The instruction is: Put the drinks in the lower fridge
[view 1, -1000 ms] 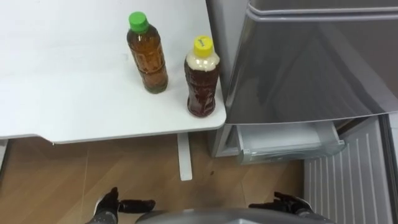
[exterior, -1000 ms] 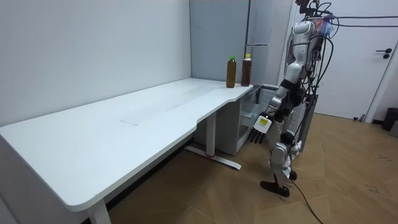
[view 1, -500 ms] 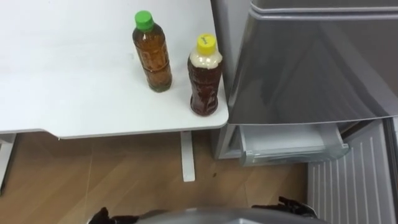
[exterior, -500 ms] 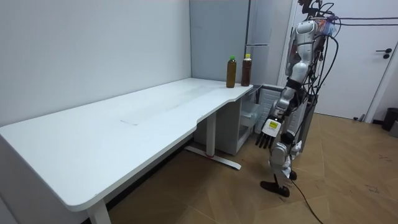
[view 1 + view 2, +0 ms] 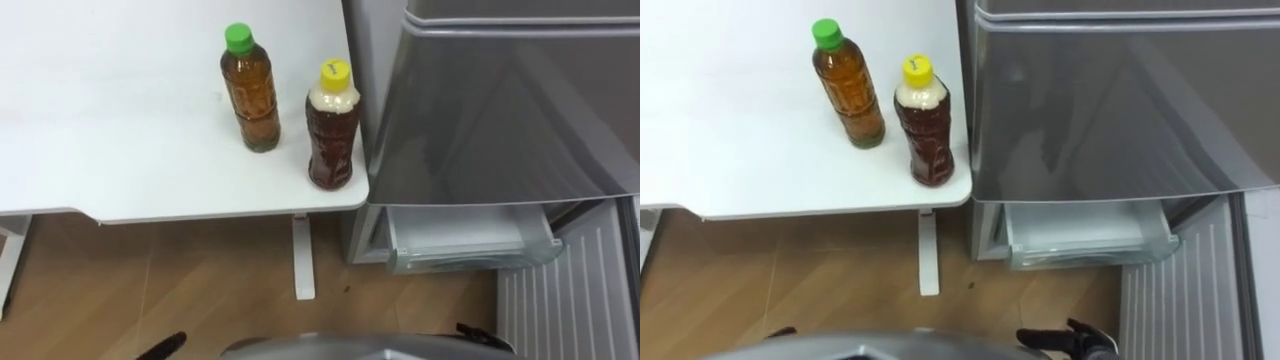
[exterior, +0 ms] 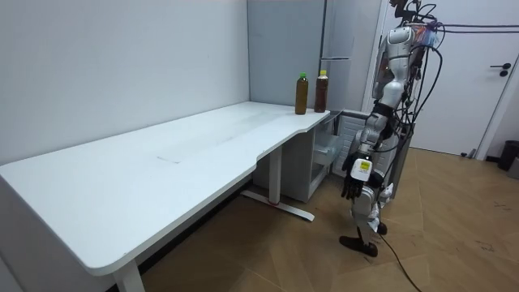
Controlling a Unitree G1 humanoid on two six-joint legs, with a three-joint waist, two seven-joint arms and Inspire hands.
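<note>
Two large pieces first: a flat white desk [image 5: 120, 150] at 10 o'clock and a tall grey metal fridge [image 5: 500, 100] at 2 o'clock, just beside it. The fridge's lower compartment is open, with a pale plastic drawer [image 5: 460, 235] showing at 4 o'clock. Both drinks stand upright near the desk corner: a green-capped amber bottle [image 5: 251, 95] at 11 o'clock, and a yellow-capped dark brown bottle [image 5: 332, 130] close at its 4 o'clock, not touching. The left hand [image 6: 353, 180] hangs low at 7 o'clock and the right hand [image 5: 1075, 340] at 5 o'clock, fingers slack, holding nothing.
</note>
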